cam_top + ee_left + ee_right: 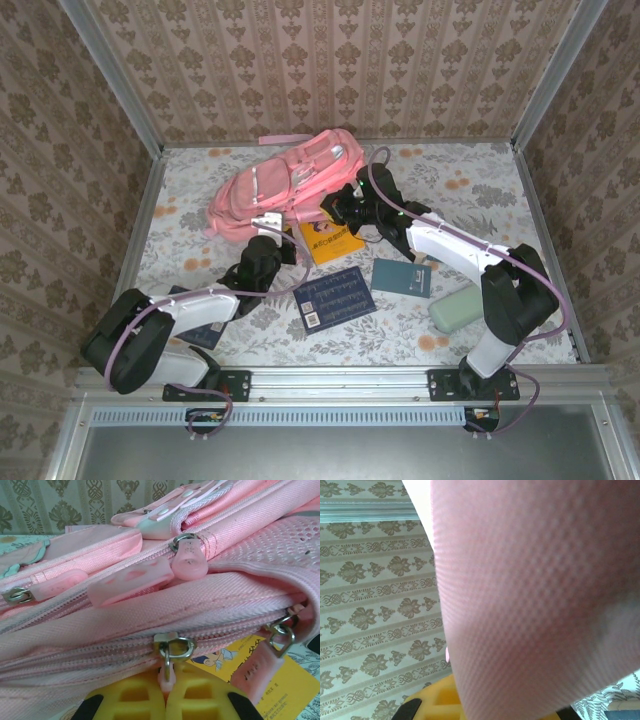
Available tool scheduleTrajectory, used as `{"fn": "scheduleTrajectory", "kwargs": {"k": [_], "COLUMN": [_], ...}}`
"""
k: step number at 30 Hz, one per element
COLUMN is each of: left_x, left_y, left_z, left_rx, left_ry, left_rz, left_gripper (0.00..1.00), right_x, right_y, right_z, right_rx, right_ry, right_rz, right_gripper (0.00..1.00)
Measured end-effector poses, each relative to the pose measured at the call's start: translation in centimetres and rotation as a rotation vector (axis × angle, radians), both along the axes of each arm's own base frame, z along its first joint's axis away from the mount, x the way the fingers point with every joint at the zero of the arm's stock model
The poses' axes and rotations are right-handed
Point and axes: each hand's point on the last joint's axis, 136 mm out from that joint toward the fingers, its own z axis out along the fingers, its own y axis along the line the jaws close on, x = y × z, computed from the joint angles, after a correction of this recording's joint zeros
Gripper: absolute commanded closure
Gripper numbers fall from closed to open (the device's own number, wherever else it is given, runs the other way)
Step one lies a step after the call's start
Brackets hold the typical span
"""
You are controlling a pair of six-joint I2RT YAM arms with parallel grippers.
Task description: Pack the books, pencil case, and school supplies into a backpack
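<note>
Your left pincer point(268, 238) sits at the near edge of the backpack point(282, 180), which lies at the back of the bench point(470, 180). In the left wrist view its yellow fingers point(127, 700) are pressed together on the pink zipper pull point(165, 673). Most of the tab is buried between them.

Your right pincer point(343, 207) is at the backpack's right edge. Close up, pink fabric blurs across nearly everything, and one yellow finger point(437, 700) peeks out below it. The jaws are closed with that fabric in them, but you can't see the contact line itself.

The yellow book point(332, 243) lies just in front of the backpack, its top edge tucked under the pincers. The navy book point(335, 297) and the teal notebook point(402, 277) lie nearer you. The pencil case point(457, 309) is partly cut off by the right arm, and a second dark book point(208, 333) is mostly hidden under the left arm.
</note>
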Motion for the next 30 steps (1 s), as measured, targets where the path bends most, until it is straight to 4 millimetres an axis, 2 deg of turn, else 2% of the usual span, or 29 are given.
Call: {"fn": "scheduleTrajectory", "kwargs": {"k": [9,16,22,30], "left_x": [-0.8,-1.2,-1.3,-1.3], "left_y": [0.8,3.2,5.0,8.3], "left_z": [0.6,0.4,-0.8,-3.8], "left_rx": [-0.027,-0.055,-0.067,-0.063], "left_ry": [0.016,0.072,0.149,0.304], "left_rz": [0.002,0.02,0.017,0.037], "left_gripper": [1.0,1.0,1.0,1.0], "right_x": [-0.1,-0.5,-0.6,-0.6], "right_y": [0.0,-0.6,-1.4,-3.1], "right_z": [0.3,0.3,-0.4,-2.1], "right_rx": [0.002,-0.004,-0.015,-0.034], "right_ry": [-0.008,-0.016,-0.013,0.009], "right_rz": [0.003,0.01,0.02,0.031], "right_gripper": [1.0,1.0,1.0,1.0]}}
